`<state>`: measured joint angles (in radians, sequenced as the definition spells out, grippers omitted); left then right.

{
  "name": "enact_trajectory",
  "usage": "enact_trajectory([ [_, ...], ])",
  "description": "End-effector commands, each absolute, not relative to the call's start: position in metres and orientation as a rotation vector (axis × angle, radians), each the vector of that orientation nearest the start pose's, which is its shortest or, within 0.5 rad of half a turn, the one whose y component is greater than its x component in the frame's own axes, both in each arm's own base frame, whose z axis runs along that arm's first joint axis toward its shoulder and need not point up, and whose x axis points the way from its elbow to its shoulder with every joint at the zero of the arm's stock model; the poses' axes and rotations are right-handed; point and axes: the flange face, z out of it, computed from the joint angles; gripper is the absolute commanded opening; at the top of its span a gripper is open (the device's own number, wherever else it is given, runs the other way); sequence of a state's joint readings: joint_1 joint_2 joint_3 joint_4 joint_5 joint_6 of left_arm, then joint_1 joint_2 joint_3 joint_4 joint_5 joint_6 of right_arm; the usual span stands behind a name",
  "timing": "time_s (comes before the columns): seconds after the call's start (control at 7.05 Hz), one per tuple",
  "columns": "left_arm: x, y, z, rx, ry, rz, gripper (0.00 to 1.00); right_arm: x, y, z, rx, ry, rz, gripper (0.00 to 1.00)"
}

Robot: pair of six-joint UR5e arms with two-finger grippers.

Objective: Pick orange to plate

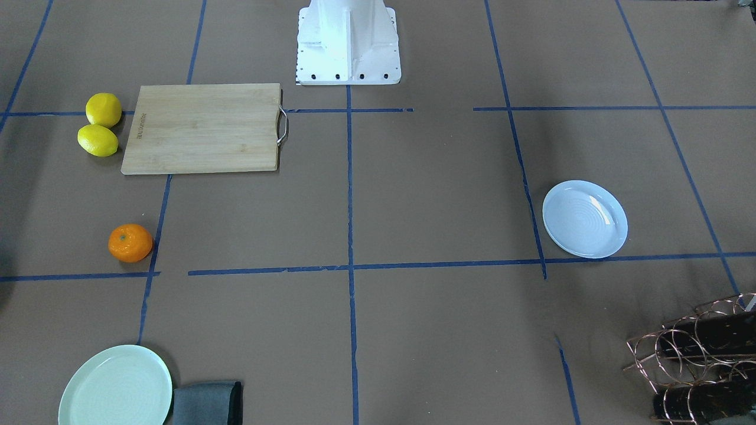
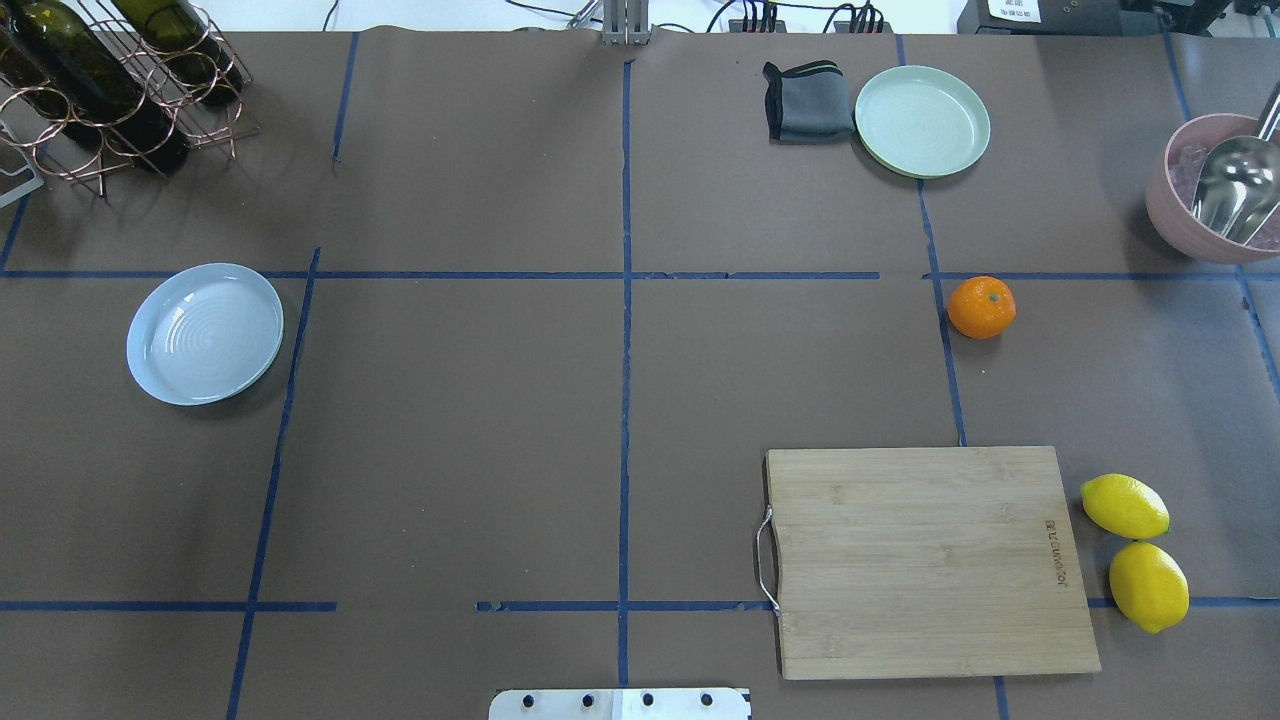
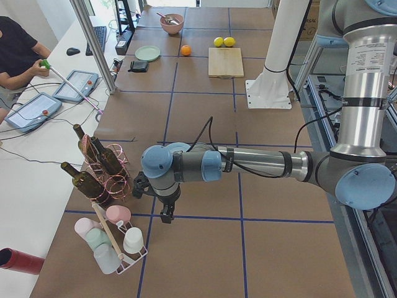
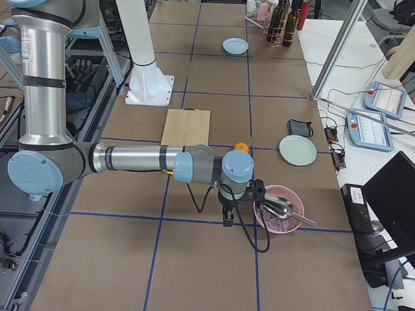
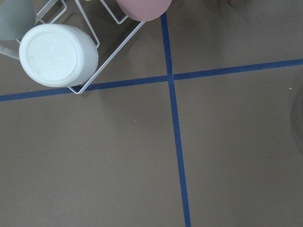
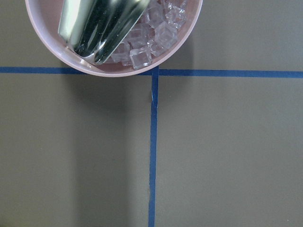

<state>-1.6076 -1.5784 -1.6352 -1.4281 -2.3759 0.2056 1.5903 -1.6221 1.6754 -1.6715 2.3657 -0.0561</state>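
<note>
in the front-facing view, the orange [image 1: 130,242] is sitting alone on the brown table at the left of the frame, just left of a blue tape line and below a wooden cutting board [image 1: 204,128]. two lemons [image 1: 100,125] are lying just beside the board's left edge. the bluish-white plate [image 1: 585,219] is resting bare at the right of the frame, well apart from the orange. a mint-green plate [image 1: 115,386] and a grey cloth [image 1: 208,403] are sitting side by side at the bottom left, and a wire bottle rack [image 1: 703,360] at the bottom right.

in the overhead view, the orange is lying right of centre and the bluish-white plate at the far left. a pink bowl [image 2: 1200,205] holding a metal scoop [image 2: 1235,190] is showing at the right edge.

in the left side view, the left gripper [image 3: 166,215] is hanging fingers-down above the table near a cup rack [image 3: 118,242]; whether it is open or closed cannot be told.

in the right side view, the right gripper [image 4: 227,219] is pointing down just beside the pink bowl, with the orange close behind the arm; its state cannot be told either.

the left wrist view is looking down on crossing tape lines and an upturned white cup [image 5: 57,55] at the upper left.

the right wrist view is showing the bowl's rim, ice cubes [image 6: 161,33] and the scoop along the top.
</note>
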Motion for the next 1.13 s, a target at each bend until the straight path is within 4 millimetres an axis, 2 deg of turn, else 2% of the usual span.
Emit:
enact_trajectory([
  [0.0, -0.079, -0.490, 0.632, 0.043, 0.808, 0.138, 1.00, 0.073, -0.469, 0.635, -0.003, -0.800, -0.013, 1.00],
  [0.14, -0.080, -0.506, 0.615, 0.072, 0.806, 0.148, 1.00, 0.073, -0.470, 0.632, 0.005, -0.801, -0.018, 1.00],
  [0.28, -0.078, -0.528, 0.589, 0.139, 0.802, 0.186, 1.00, 0.073, -0.471, 0.619, 0.028, -0.800, -0.027, 1.00],
  [0.43, -0.075, -0.548, 0.563, 0.251, 0.786, 0.240, 1.00, 0.073, -0.472, 0.598, 0.070, -0.799, -0.047, 1.00],
  [0.57, -0.038, -0.558, 0.561, 0.339, 0.783, 0.347, 1.00, 0.073, -0.476, 0.586, 0.093, -0.798, -0.055, 1.00],
  [0.71, -0.027, -0.559, 0.573, 0.356, 0.792, 0.362, 1.00, 0.071, -0.487, 0.572, 0.121, -0.796, -0.073, 1.00],
  [0.85, -0.013, -0.564, 0.574, 0.373, 0.797, 0.391, 1.00, 0.070, -0.506, 0.548, 0.161, -0.795, -0.087, 1.00],
  [0.99, -0.006, -0.565, 0.588, 0.341, 0.807, 0.356, 1.00, 0.067, -0.523, 0.544, 0.146, -0.803, -0.055, 1.00],
])
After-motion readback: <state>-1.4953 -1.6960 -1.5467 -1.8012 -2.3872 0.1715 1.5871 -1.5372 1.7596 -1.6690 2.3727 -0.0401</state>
